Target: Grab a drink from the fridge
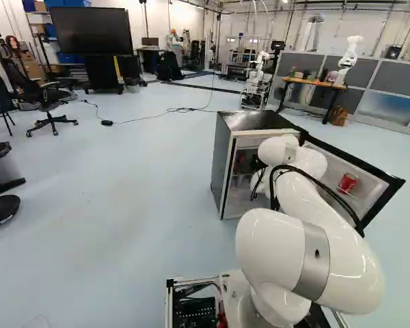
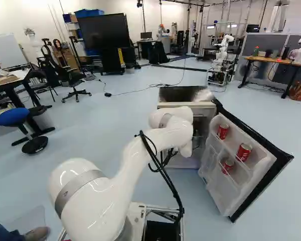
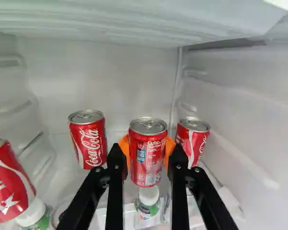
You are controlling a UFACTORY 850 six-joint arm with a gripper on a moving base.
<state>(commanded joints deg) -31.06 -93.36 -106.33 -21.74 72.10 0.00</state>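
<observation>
My pincer (image 3: 147,154) is part open at can width, orange pads pressing both sides of the middle red can (image 3: 148,155). Can's upright inside the fridge (image 1: 222,164), between left and right cans (image 3: 88,143) (image 3: 192,141).

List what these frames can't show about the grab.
- Gripper in both base views: hidden by the arm and fridge.
- Gap between held can and white-capped bottle, wrist view: hidden where they overlap.
- Rest of the nearest can, wrist view: cut off by the edge.
- Fridge interior, left base view: mostly behind the arm.
</observation>
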